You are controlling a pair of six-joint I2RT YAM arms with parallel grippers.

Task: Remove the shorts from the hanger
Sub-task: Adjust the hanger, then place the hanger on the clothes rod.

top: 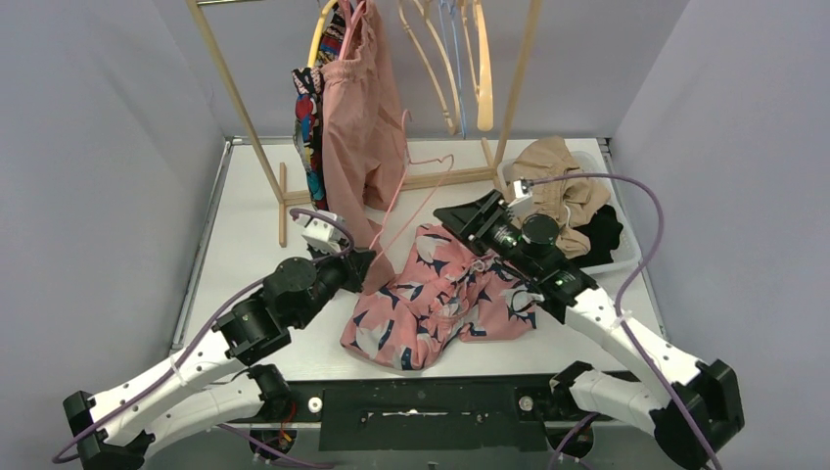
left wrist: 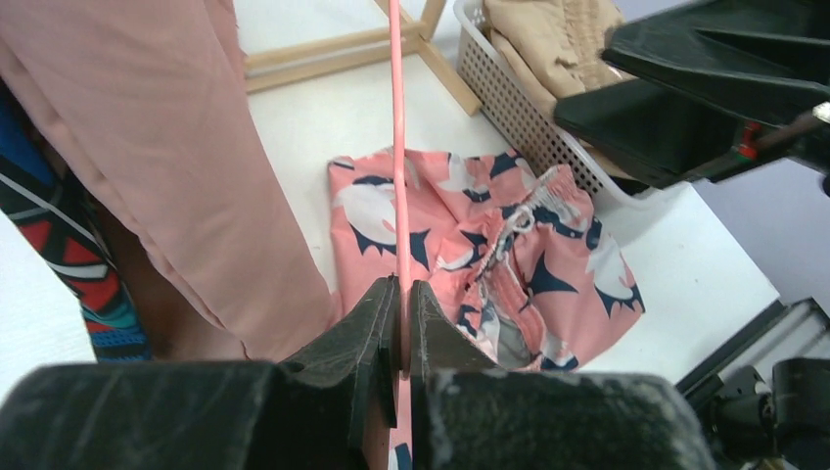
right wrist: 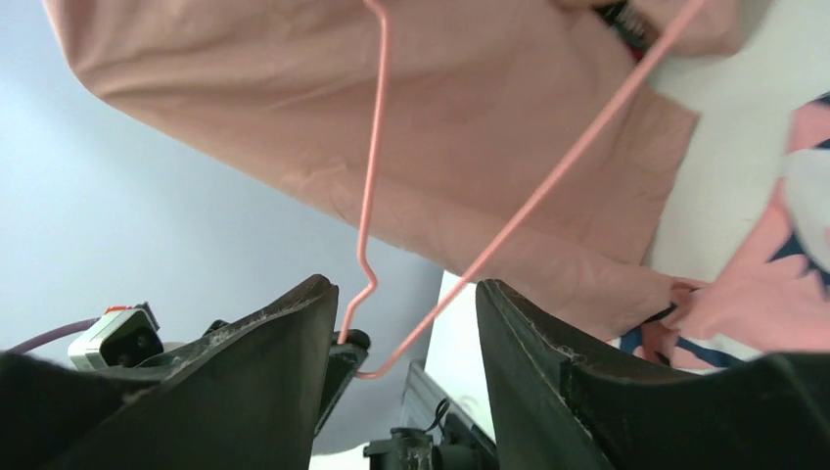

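**Left hand [left wrist: 401, 323]** closed tight on the wire of the pink hanger [left wrist: 396, 147]; **right hand [right wrist: 406, 323]** with jaws parted clear of the same wire, gripping nothing. The floral-print shorts [top: 440, 304] lie crumpled at the middle of the worktop's [top: 240, 225] near edge. Dusty-pink shorts [top: 357, 127] and comic-print shorts [top: 308, 127] hang from the wooden rack [top: 248, 117] at the far left corner; beige shorts [top: 558, 181] and black shorts [top: 602, 235] fill a white basket [left wrist: 509, 108] at the right edge.

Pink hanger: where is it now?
Top view, centre: the pink hanger is pinched in the left tool, beside the hanging dusty pink shorts, near the floral shorts.
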